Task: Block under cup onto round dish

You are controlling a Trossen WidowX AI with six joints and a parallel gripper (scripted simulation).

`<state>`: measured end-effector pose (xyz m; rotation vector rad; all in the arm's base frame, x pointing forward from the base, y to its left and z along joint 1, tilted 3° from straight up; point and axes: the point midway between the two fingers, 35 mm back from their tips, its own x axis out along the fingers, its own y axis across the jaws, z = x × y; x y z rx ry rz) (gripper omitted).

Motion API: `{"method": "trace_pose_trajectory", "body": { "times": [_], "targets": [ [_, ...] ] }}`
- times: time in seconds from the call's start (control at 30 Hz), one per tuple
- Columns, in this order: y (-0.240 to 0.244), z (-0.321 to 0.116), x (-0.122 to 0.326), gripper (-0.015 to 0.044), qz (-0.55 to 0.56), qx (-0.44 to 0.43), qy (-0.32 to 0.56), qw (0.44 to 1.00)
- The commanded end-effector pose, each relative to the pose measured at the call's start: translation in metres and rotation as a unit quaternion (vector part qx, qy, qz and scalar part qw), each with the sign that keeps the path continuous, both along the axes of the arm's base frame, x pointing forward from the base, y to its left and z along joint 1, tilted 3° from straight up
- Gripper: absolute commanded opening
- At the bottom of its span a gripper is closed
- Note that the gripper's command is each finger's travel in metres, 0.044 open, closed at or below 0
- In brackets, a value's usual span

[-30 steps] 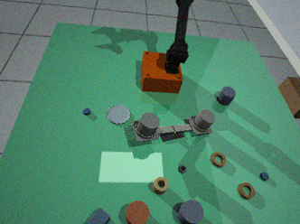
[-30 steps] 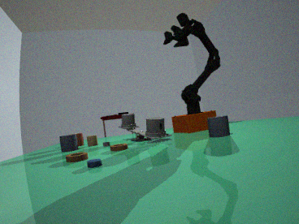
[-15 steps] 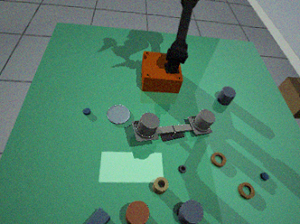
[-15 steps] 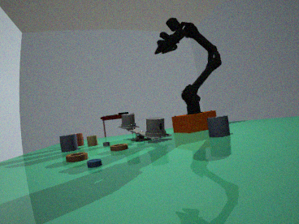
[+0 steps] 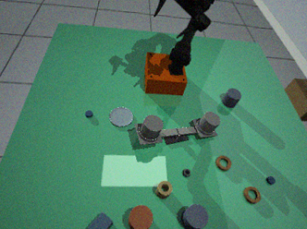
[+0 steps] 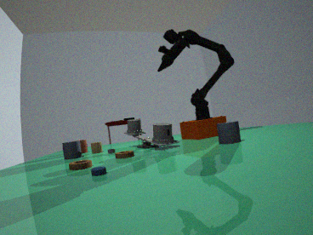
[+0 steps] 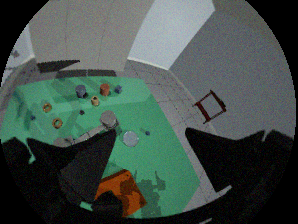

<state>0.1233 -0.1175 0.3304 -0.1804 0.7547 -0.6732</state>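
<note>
One grey cup point(image 5: 152, 126) point(image 6: 133, 126) point(image 7: 108, 118) stands upright on the balance end nearer the dish. The other grey cup point(image 5: 209, 123) point(image 6: 162, 133) stands on the far end, partly behind a finger in the wrist view point(image 7: 63, 142). The balance beam point(image 5: 185, 132) is tilted: the end nearer the dish is raised, the other end is low. The round pale dish point(image 5: 121, 117) point(image 7: 130, 139) is bare. No block is visible on the balance; the cups hide what is under them. My gripper point(image 7: 152, 132) is open and empty, high above the table, away from both cups and the dish.
The orange arm base point(image 5: 165, 86) point(image 6: 203, 128) stands behind the balance. A dark blue cylinder point(image 5: 232, 97) point(image 6: 229, 132) stands beyond the low end. A small blue disc point(image 5: 89, 114) lies outside the dish. Rings, cylinders and a pale rectangle point(image 5: 131, 171) are on the other side of the balance.
</note>
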Motion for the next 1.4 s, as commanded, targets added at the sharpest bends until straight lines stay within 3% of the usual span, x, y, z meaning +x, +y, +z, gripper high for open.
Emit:
{"method": "trace_pose_trajectory", "body": {
  "times": [0.0,0.4,0.8,1.0,1.37],
  "targets": [
    [0.003,-0.028,0.015,0.0440,0.049,0.031,0.032,0.998],
    [0.026,-0.103,0.043,0.0440,0.211,0.128,0.059,0.967],
    [0.053,-0.154,0.055,0.0440,0.346,0.203,-0.006,0.916],
    [0.054,-0.155,0.057,0.0440,0.342,0.214,-0.006,0.915],
    [0.065,-0.164,0.076,0.0440,0.241,0.363,0.022,0.900]
  ]
}}
